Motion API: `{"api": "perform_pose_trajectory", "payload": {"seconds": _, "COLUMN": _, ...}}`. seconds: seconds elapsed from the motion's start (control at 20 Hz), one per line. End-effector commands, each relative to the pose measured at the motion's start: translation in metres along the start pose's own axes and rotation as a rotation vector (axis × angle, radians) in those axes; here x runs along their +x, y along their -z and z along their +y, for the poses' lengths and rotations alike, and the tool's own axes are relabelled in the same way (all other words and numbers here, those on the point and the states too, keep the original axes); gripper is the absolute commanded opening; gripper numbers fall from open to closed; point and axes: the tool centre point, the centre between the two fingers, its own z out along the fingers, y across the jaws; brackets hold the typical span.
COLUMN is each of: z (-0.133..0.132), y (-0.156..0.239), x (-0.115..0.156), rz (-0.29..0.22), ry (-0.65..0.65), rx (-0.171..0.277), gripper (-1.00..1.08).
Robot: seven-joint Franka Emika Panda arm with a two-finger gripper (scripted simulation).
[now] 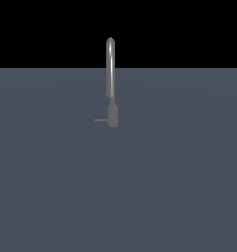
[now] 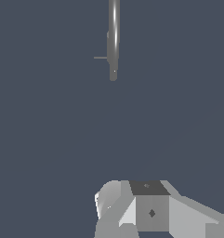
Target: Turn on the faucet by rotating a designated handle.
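Faucet (image 1: 110,74) upright on grey tabletop (image 1: 118,187), approx mid scene in ext view. Handle (image 1: 101,119) sticks out of base toward 9 o'clock, nothing touching it. Wrist view: arm hardware and faucet, well apart; fingers' state can't tell.

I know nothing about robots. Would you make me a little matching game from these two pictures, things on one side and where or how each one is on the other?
Things:
1. spout
2. handle
3. base
4. floor

Descriptions:
A. flat blue-grey surface beneath everything
B. thin rod pointing toward the exterior view's left
C. tall, narrow, shiny arch
D. short, thicker cylinder at the bottom of the faucet

Pairs: 1-C, 2-B, 3-D, 4-A
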Motion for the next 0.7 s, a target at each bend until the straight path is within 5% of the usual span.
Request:
{"api": "perform_pose_trajectory", "payload": {"seconds": 0.0, "z": 0.0000, "y": 0.0000, "x": 0.0000, "rz": 0.000, "ry": 0.000, "rx": 0.000, "gripper": -1.00}}
{"api": "perform_pose_trajectory", "payload": {"seconds": 0.65, "z": 0.0038, "y": -0.0011, "x": 0.0016, "rz": -0.023, "ry": -0.028, "rx": 0.015, "gripper": -1.00}}
